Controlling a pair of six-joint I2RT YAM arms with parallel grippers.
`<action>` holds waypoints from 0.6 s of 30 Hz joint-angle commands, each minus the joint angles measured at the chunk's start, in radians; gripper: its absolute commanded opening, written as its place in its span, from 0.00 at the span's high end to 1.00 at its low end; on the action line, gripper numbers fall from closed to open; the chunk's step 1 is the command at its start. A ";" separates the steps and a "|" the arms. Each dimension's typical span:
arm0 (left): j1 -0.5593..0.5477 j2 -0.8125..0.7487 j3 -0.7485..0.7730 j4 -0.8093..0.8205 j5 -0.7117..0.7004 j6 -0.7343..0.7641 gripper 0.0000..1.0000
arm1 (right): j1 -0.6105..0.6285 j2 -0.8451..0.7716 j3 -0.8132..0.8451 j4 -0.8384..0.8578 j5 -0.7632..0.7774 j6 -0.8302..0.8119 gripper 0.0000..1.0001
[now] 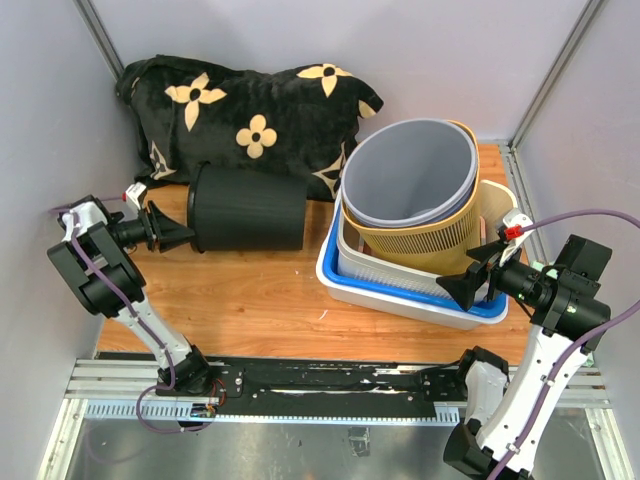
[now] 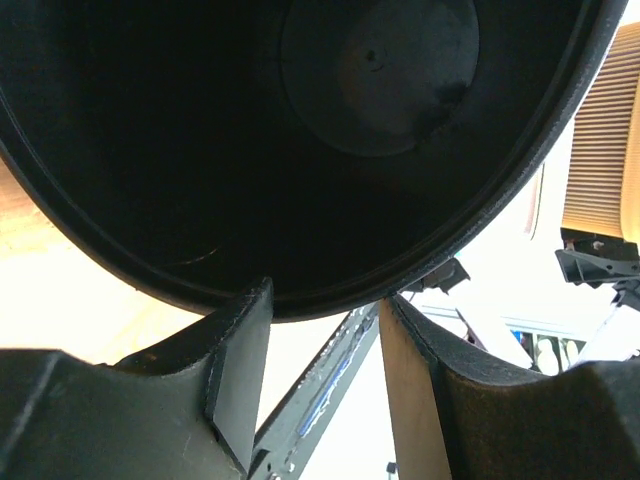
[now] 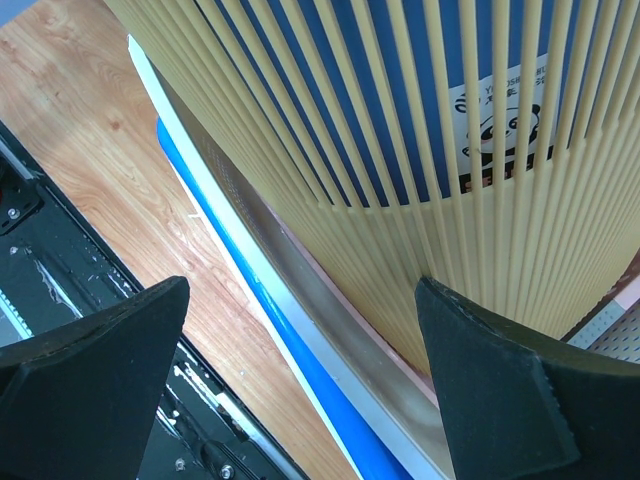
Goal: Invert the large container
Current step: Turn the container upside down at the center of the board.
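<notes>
The black bin (image 1: 250, 208), which I take to be the large container, lies on its side at the left of the desk (image 1: 260, 300). Its long axis runs left to right and its open mouth faces the left end effector (image 1: 188, 234). That end effector is right at the lower rim of the mouth, with its fingers partly spread side by side along the rim and not pinching it. The right end effector (image 1: 468, 287) is well apart from the bin, spread wide beside the yellow basket (image 1: 420, 238), so the left arm is clearly the nearer one.
</notes>
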 commanded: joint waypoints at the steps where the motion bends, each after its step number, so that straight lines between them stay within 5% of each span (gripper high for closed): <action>1: -0.044 0.012 -0.011 0.034 0.025 0.027 0.50 | -0.008 -0.011 0.022 -0.023 -0.035 -0.016 0.02; 10: -0.248 0.010 -0.026 0.031 0.104 0.100 0.54 | -0.008 -0.024 0.022 -0.021 -0.032 -0.017 0.02; 18: -0.262 0.015 -0.010 0.031 0.137 0.171 0.66 | -0.008 -0.019 0.022 -0.020 -0.033 -0.016 0.02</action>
